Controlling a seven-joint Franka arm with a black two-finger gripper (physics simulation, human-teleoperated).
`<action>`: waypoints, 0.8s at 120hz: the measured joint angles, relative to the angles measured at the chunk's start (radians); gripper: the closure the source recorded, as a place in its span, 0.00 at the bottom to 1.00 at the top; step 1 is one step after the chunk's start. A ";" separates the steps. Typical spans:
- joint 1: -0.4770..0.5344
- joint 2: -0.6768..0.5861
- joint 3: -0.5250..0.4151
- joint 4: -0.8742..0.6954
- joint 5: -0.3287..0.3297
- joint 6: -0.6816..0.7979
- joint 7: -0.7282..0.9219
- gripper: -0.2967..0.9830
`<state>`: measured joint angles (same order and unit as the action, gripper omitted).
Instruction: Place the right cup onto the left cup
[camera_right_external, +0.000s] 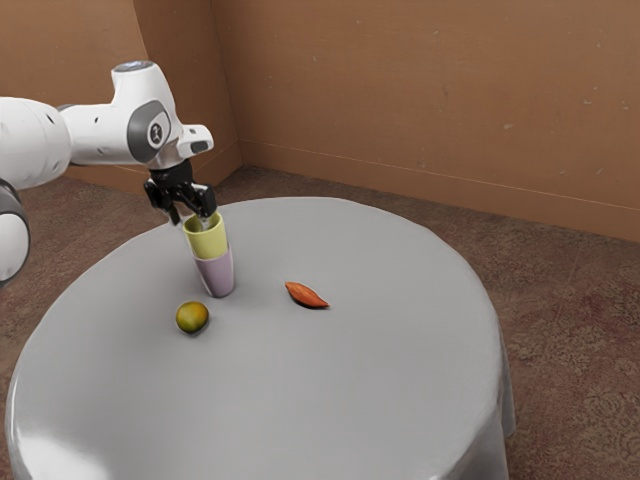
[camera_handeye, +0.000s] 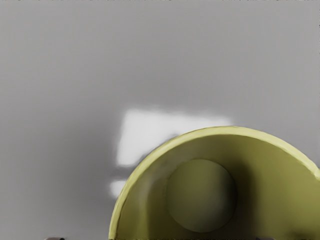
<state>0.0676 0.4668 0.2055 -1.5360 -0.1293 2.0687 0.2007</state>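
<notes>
Yellow cup (camera_right_external: 208, 240) sits on purple cup (camera_right_external: 216, 275), base down in its mouth, so the lower one carries it. Purple cup stands on the surface (camera_right_external: 350, 390), giving the stack its footing. Mouth up on yellow, so I can reach the rim from above. I take yellow as the right cup of the task, purple as the left; looks stacked as asked.

My fingers (camera_right_external: 190, 219) are spread, not gripping: one outside yellow's rim, the other over or in the mouth, wall between them with slack. Yellow is right under my hand, rim at fingertip level, purple directly below it. Round fruit (camera_right_external: 192, 317) and orange pod (camera_right_external: 306, 295) lie near the stack, not part of the job.

Next, I'd say: go straight up. Risk: the inner finger snags the rim on a sideways move and tips both cups.
</notes>
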 joint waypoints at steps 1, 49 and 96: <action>0.000 -0.002 0.000 0.000 0.000 0.000 0.000 0.38; -0.001 -0.193 -0.021 -0.124 -0.002 -0.054 0.006 0.25; -0.061 -0.339 -0.107 -0.124 0.017 -0.229 0.008 0.24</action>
<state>0.0062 0.1276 0.0981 -1.6602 -0.1126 1.8399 0.2083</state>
